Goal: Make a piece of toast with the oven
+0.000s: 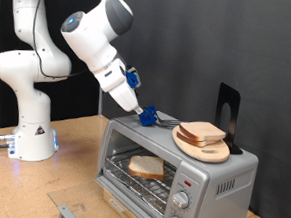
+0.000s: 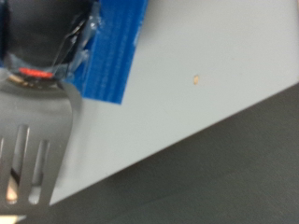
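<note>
The silver-grey oven [image 1: 221, 179] stands at the exterior view's lower right with its glass door [image 1: 119, 195] folded down open. One slice of toast [image 1: 146, 167] lies on the wire rack inside. Two more slices lie on a round wooden plate [image 1: 211, 152] on the oven's top. My gripper [image 1: 141, 107] is just above the oven's top, left of the plate, shut on a spatula with a blue handle [image 1: 148, 116]. The wrist view shows the blue handle [image 2: 112, 47], the spatula's slotted blade and the oven's grey top [image 2: 206, 84].
A black upright stand [image 1: 227, 105] is behind the plate on the oven. Two knobs [image 1: 182, 201] and a red light [image 1: 187, 180] are on the oven's front right. The robot's white base [image 1: 29, 131] stands at the exterior view's left on the wooden table [image 1: 77, 159].
</note>
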Robot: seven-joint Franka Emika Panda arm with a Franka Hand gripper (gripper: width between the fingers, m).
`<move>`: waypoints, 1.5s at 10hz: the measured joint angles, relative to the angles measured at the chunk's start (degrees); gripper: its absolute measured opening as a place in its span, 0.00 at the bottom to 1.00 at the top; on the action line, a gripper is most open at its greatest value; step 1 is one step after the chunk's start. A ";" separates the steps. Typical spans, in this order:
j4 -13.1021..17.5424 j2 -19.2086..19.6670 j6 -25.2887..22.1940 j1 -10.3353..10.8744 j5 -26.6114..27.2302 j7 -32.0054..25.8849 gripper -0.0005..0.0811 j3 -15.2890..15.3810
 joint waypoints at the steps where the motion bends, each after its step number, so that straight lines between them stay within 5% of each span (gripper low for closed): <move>1: 0.15 -1.08 -2.07 -0.38 -0.44 0.12 0.84 -1.15; 5: 1.38 -4.72 -13.60 -3.33 -8.55 0.88 0.84 -5.67; 8: 1.14 -4.24 -12.23 -3.86 -8.38 0.65 0.84 -5.51; 15: 5.34 1.83 -12.00 -9.37 -12.19 -2.86 0.84 -10.25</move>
